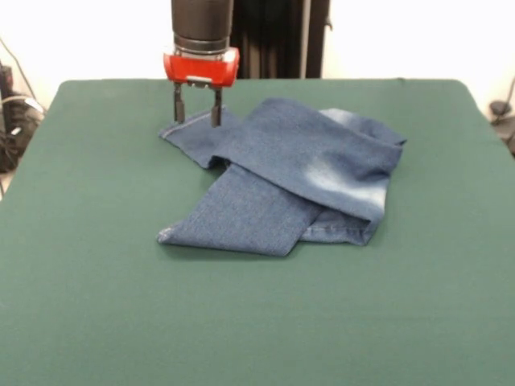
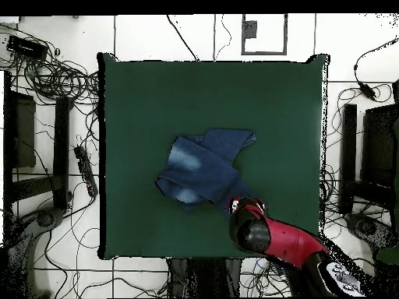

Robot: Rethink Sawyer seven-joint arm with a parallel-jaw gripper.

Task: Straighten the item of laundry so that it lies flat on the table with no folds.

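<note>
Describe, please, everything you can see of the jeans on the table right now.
The jeans are small, of blue denim with a faded pale patch, and lie crumpled near the middle of the green table. They are folded over themselves: one leg runs toward the front-left, its hem flat on the cloth, and another layer crosses over it. The gripper stands open over the far-left corner, fingertips at the fabric's edge. Nothing else touches them.

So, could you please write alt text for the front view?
A red and black gripper, fingers open, stands over the far left corner of crumpled blue jeans. The jeans lie folded over themselves on a green table.
</note>
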